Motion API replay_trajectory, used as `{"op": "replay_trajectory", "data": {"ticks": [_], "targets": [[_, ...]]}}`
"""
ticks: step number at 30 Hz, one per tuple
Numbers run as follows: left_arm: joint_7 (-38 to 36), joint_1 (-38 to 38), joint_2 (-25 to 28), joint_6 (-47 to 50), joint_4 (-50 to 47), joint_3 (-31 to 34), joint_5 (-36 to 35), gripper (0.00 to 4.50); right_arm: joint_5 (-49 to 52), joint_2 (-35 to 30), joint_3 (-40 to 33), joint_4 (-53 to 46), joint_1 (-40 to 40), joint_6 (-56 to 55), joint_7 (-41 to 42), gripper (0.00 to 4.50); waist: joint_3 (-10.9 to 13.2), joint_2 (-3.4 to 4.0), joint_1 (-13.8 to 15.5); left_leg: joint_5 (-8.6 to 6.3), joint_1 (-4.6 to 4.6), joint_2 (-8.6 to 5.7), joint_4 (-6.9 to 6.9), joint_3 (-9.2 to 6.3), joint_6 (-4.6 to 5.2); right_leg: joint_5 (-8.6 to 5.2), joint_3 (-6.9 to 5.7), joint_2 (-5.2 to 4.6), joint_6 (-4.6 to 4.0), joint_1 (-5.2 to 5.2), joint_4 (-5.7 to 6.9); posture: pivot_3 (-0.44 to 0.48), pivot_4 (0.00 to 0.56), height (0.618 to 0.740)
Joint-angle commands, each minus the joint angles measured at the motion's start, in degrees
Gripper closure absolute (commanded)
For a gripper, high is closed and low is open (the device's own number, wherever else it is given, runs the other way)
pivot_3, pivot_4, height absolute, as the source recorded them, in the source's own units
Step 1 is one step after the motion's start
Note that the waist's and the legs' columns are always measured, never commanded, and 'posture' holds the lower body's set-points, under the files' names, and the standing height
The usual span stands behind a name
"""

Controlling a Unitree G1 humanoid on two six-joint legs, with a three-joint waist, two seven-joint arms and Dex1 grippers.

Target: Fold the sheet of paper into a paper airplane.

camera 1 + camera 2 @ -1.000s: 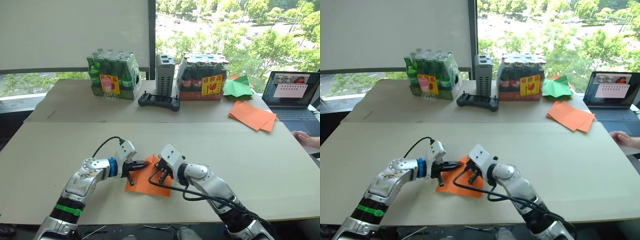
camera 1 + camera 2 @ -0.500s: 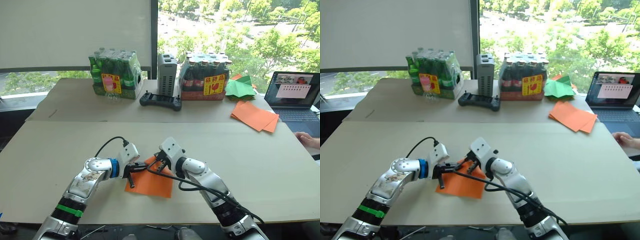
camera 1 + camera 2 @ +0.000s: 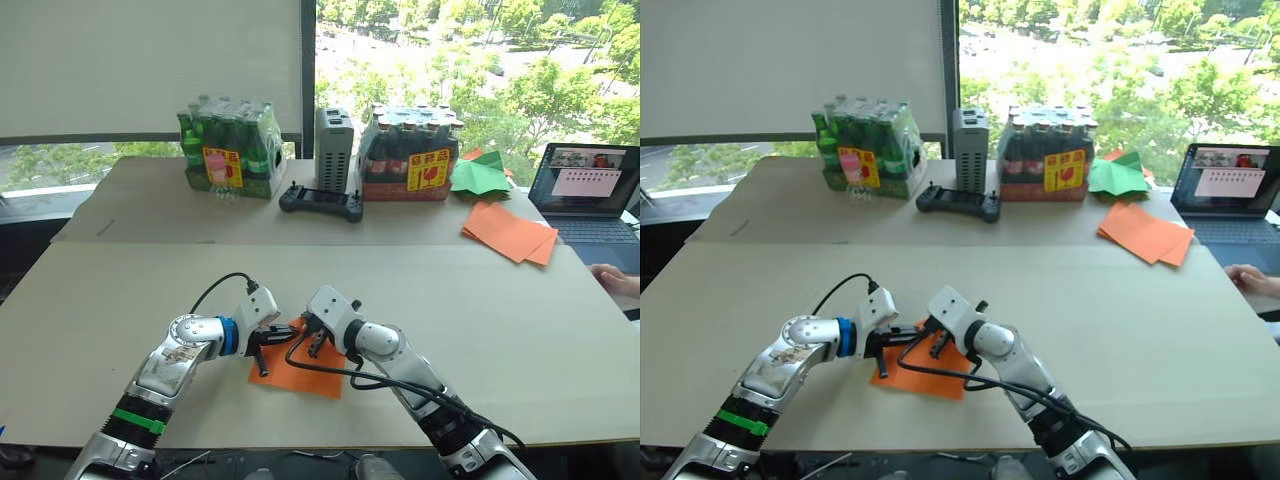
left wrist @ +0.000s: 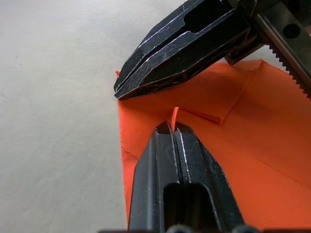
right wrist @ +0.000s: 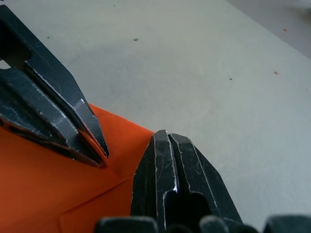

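One sheet of paper (image 3: 297, 371), orange, lies flat at the near middle of the table (image 3: 520, 330), a small corner flap already turned over. Left gripper (image 4: 172, 127) is pinched on a raised paper edge, likely to steady it; right gripper (image 5: 163, 141), fingers together, presses the flap's corner, apparently setting the crease.

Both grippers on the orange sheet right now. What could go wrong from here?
1. The left gripper is shut on a thin raised edge of the orange sheet of paper; pulling might tear it or let it slip out.
2. The right gripper, shut, sits close beside the left one near the folded corner, so they may collide.
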Motion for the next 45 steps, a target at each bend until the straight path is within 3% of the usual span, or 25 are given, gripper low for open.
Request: {"op": "replay_trajectory", "data": {"ticks": [1,5,11,12,19,26,32,45], "targets": [[-1.39,0.53,1.75,1.39,-1.19,0.64,-0.71,2.97,-0.55,0.04,-0.20,0.94,0.51,3.18,0.35,4.50,0.00,0.00,0.00,0.00,0.02,0.00,0.00,0.00,0.00,0.00,0.00,0.00,0.00,0.01,0.01,0.000,0.150,0.733],[-2.75,-0.41,3.42,5.96,-4.11,4.40,-5.27,1.63,-0.71,0.11,-0.09,0.96,0.67,3.70,0.61,4.50,0.00,0.00,-0.03,0.00,0.07,0.01,0.00,0.00,0.00,0.00,0.00,0.00,0.00,0.04,0.02,0.000,0.150,0.733],[-4.57,-5.28,5.09,11.38,-1.76,11.02,-12.04,1.63,-0.73,0.61,0.12,0.98,0.79,4.05,0.62,4.50,0.00,0.00,0.03,0.00,0.05,0.00,0.02,-0.01,0.00,0.00,0.00,0.00,0.00,0.04,0.02,0.000,0.150,0.733],[-5.33,-5.83,5.17,11.25,-0.67,11.12,-12.43,2.18,-0.78,0.71,0.10,1.07,0.73,4.05,0.57,4.50,0.00,0.00,0.00,0.00,0.05,0.00,0.02,-0.01,0.00,0.00,-0.01,0.00,0.00,0.03,0.02,0.000,0.150,0.733],[-2.90,-9.08,1.31,6.24,6.27,4.59,-5.54,4.49,-1.32,1.07,0.08,1.38,0.54,3.87,0.71,4.50,0.00,0.00,-0.03,0.00,0.05,-0.01,0.01,0.00,0.00,0.00,0.00,0.00,-0.01,0.04,0.01,0.000,0.150,0.733],[-1.28,-10.41,-2.99,4.15,9.63,0.93,-2.22,4.49,-1.78,1.12,0.28,1.06,0.58,4.06,0.83,4.50,0.00,0.00,-0.05,0.00,0.04,-0.01,0.01,0.00,0.00,0.00,0.00,0.02,-0.01,0.02,0.02,0.000,0.150,0.733],[-1.06,-9.11,-2.51,0.95,13.19,-1.87,2.15,4.49,-2.08,1.08,0.47,0.13,0.88,4.69,0.91,4.50,0.00,0.00,0.01,0.00,0.05,-0.01,0.01,-0.01,0.00,0.00,0.00,0.01,-0.01,0.04,0.02,0.000,0.150,0.733],[-1.99,-4.64,-1.18,0.88,14.20,-1.01,2.43,4.49,-2.28,1.17,1.06,-0.25,1.11,5.13,1.09,4.50,-0.03,0.00,-0.35,0.00,0.28,0.00,-0.02,0.01,0.00,-0.01,0.01,0.02,-0.01,0.22,0.04,0.000,0.150,0.733]]}}
